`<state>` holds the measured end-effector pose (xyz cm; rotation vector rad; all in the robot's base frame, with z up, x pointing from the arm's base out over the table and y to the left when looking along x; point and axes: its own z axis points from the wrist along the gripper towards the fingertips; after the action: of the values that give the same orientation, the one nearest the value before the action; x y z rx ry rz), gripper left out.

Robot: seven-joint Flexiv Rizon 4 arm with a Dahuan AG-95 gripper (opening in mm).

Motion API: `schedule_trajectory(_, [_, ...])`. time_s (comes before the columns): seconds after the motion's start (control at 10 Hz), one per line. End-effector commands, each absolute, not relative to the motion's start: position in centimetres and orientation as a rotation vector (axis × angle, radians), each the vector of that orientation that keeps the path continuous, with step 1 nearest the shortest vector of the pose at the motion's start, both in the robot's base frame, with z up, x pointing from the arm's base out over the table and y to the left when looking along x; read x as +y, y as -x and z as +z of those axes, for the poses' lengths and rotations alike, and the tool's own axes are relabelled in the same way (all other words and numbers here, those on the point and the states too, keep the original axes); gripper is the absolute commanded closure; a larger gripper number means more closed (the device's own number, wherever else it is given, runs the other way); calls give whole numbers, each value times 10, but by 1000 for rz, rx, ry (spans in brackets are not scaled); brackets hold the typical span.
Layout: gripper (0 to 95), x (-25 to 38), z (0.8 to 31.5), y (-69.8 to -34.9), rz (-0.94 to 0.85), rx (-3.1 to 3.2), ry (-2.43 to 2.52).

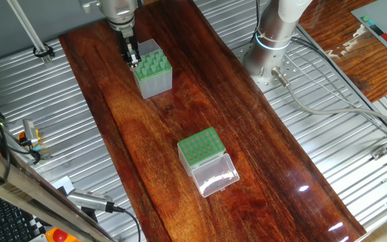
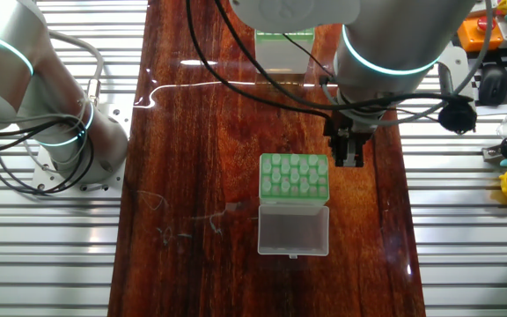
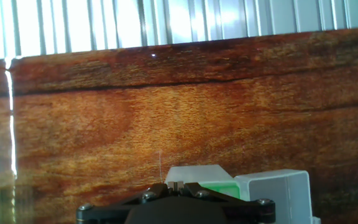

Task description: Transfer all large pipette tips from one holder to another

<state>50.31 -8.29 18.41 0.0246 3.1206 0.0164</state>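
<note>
You see the wooden table (image 1: pixel 180 134) running lengthwise across a ribbed metal bench (image 1: pixel 301 148). The arm (image 1: pixel 116 8) reaches straight down from above at the table's far end in one fixed view, its upper links cut off by the picture's edge. The taller grey-sided holder (image 1: pixel 153 70) stands there, and the gripper (image 1: pixel 133 59) hangs at that holder's edge, fingers pointing down. The shorter holder (image 1: pixel 201 148) sits well apart toward the table's middle, its clear lid (image 1: pixel 213 176) folded open flat beside it. Your hand view shows the fingers (image 3: pixel 176 184) drawn together, though you cannot tell whether they pinch anything. The large pipette tips (image 1: pixel 154 64) can be made out singly.
</note>
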Motion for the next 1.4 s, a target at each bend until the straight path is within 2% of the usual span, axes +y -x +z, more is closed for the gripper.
schedule_trajectory(0.1, [950, -83, 184, -503, 18, 3117, -3])
schedule_trajectory(0.8, [950, -83, 185, -503, 9, 3123, 45])
schedule_trajectory(1.2, [950, -98, 186, -506, -35, 3164, -85])
schedule_trajectory(1.4, [570, -120, 187, -508, -34, 3162, -100])
